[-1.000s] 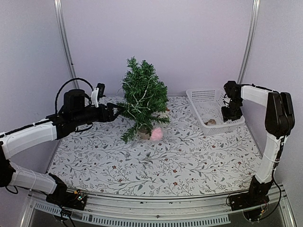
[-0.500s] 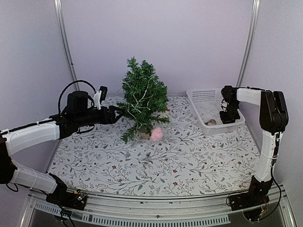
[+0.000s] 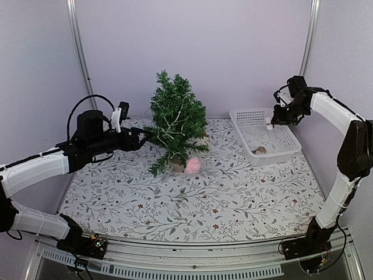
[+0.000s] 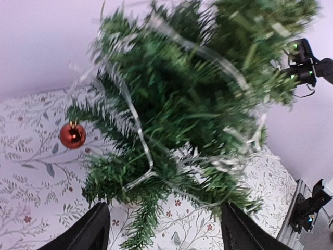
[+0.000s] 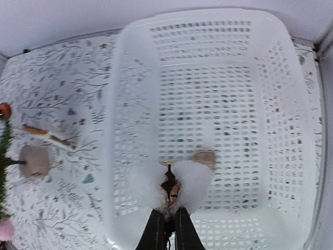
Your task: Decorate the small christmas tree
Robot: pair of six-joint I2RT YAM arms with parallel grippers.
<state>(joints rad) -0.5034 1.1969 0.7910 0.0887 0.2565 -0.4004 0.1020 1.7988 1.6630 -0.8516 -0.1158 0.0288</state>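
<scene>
Right, the small christmas tree stands upright at the back middle of the floral table, its pale stump on the cloth. Silvery strands loop through the needles and a red bauble hangs low on one branch.

The left gripper sits level at the tree's left flank, jaws spread wide with nothing between them. From its wrist view the two fingers frame the lower boughs, and the greenery fills the middle and upper part of the view. Whether a finger actually touches a branch, I can't tell.

Over on the right, the right gripper hangs above the white basket, well apart from the tree. Its jaws are pinched tight on a white fluffy ornament, two soft lobes with a dark centre, lifted clear of the mesh floor. One small tan piece lies in the basket beneath it.

Around the tree's foot, a pink pompom rests on the cloth just in front of the stump. A thin brown stick lies on the cloth behind it, towards the back wall. The tree's right-hand boughs face the basket.
</scene>
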